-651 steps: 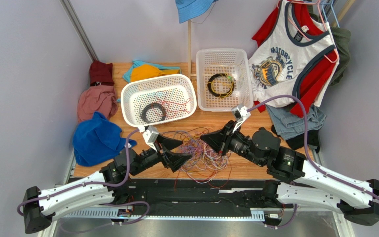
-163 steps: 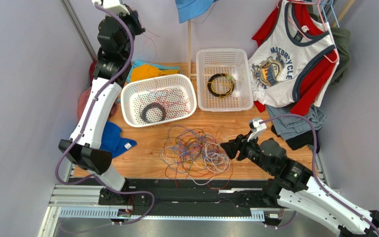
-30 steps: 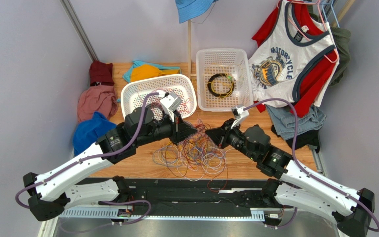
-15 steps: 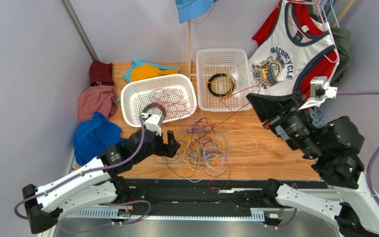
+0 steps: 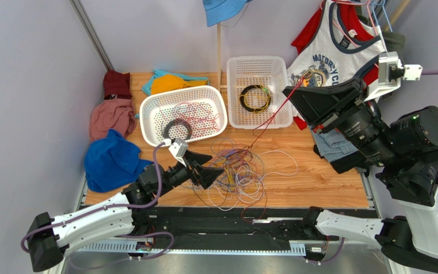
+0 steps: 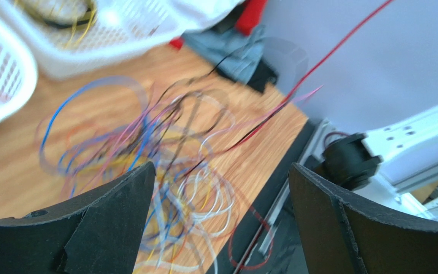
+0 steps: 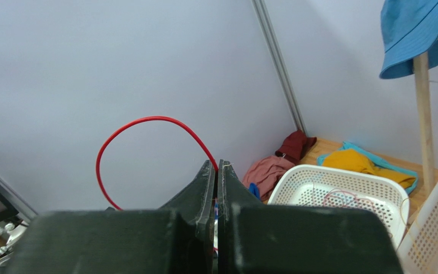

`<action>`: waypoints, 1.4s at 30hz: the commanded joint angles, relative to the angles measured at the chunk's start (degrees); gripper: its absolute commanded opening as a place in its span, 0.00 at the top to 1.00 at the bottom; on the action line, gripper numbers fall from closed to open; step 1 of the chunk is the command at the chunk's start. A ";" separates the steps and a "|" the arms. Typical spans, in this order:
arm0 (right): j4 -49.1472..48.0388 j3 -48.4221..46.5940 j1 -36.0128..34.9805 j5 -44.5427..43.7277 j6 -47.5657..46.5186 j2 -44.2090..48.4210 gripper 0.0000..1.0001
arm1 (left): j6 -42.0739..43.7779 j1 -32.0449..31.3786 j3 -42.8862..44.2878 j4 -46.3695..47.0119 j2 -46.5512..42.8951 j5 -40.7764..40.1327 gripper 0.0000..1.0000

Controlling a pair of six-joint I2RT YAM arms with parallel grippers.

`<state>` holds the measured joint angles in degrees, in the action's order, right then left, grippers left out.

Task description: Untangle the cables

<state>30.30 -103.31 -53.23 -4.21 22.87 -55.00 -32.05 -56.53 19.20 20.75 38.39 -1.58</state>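
The cables (image 5: 238, 174) lie as a loose multicoloured tangle on the wooden table, blurred in the left wrist view (image 6: 164, 154). My left gripper (image 5: 207, 168) is well above the tangle's left edge. It is open, with nothing between its fingers (image 6: 221, 166). My right gripper (image 5: 287, 91) is raised high above the right basket and is shut on a red cable (image 5: 267, 123). That cable runs taut down into the tangle. In the right wrist view the red cable (image 7: 141, 121) loops out from the shut jaws (image 7: 215, 164). It crosses the left wrist view as a straight line (image 6: 318, 63).
A white basket (image 5: 145, 123) at the back left holds a black coil and some red wires. A second white basket (image 5: 259, 123) holds a black coil. Piled clothes (image 5: 113, 160) lie on the left and a hanging shirt (image 5: 330, 68) on the right. A wooden post (image 5: 219, 54) carries a blue hat.
My left gripper has stayed open and barely moved at the tangle's left edge. My right arm has risen up and to the right, pulling the red cable taut.
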 commanded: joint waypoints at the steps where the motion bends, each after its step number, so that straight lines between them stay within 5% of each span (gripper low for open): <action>1: 2.22 -1.29 -0.20 5.16 4.19 -1.33 1.00 | 8.31 -1.04 2.15 20.02 -0.07 3.60 0.05; 11: 0.46 4.87 -0.20 5.79 5.87 -0.10 1.00 | 12.98 -1.56 10.41 23.36 10.12 11.16 0.04; 26: -0.51 7.42 -0.20 5.96 5.78 0.34 1.00 | 18.69 -5.52 2.77 27.67 10.56 16.08 0.03; 35: -1.12 7.68 -0.20 8.34 7.97 0.25 1.00 | 23.00 -5.87 7.16 28.20 23.11 14.50 0.10; 38: -0.78 7.77 -0.20 8.43 8.06 0.68 1.00 | 23.53 -5.78 8.66 28.20 26.20 15.03 0.18; 40: -0.42 7.77 -0.20 8.25 7.80 0.86 1.00 | 23.27 -5.87 9.10 28.20 26.91 14.60 0.38; 42: 0.10 7.94 -0.20 7.55 7.02 1.47 1.00 | 22.92 -5.87 8.92 28.12 26.21 13.89 0.76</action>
<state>31.44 -95.48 -53.23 3.09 30.20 -54.78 -10.26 -62.17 25.71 46.02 65.21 12.45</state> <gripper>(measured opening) 0.011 0.458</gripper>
